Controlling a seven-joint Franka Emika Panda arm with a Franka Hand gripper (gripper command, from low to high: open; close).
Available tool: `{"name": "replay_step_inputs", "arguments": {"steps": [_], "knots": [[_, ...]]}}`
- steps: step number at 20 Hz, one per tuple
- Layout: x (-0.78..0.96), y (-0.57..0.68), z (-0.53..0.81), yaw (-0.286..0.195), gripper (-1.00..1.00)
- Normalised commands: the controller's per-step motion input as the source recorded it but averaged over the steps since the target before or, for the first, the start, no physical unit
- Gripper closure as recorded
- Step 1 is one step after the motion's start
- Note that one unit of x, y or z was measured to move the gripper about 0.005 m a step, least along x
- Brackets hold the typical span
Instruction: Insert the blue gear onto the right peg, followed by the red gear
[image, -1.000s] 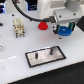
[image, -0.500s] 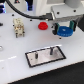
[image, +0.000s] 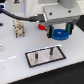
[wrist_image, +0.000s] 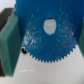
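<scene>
A: where's the blue gear (image: 60, 35)?

B: pinched between the fingers (image: 60, 33), lifted clear of the tabletop (image: 15, 62). Gripper hangs at roughly 1 o'clock from the white plate (image: 44, 56) in the exterior view, gear's flat face tipped toward the camera rather than level

A: why held like that?

B: my guess: gripping by the rim leaves the centre hole free for the pin. Wrist view shows the hole (wrist_image: 50, 26) open and unobstructed, flat blue face fills most of the frame

A: pegs?

B: two dark pins standing on the plate. The right peg (image: 51, 49) is the one nearer the gear, other one just beside it toward 9 o'clock. Gear is well apart from both, nothing seated yet

A: red gear (image: 25, 7)?

B: a red blob at 11 o'clock near the back of the scene, partly cut off, too small to be sure. Untouched as far as I can tell

A: stage?

B: carry phase, I'd say. Gear needs levelling and centring over the right peg before lowering. Risk is the tilt: hole catches the pin tip and jams
</scene>
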Motion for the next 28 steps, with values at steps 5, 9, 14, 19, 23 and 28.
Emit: {"name": "replay_step_inputs", "arguments": {"steps": [5,9,14,19,23,28], "knots": [[0.52,-0.24,0.06,0.000,1.00],[0.33,-0.24,-0.03,0.000,1.00],[0.27,-0.15,-0.04,0.000,1.00],[0.21,-0.06,-0.08,0.000,1.00],[0.27,-0.01,-0.06,0.000,1.00],[0.26,0.00,0.04,0.000,1.00]]}}
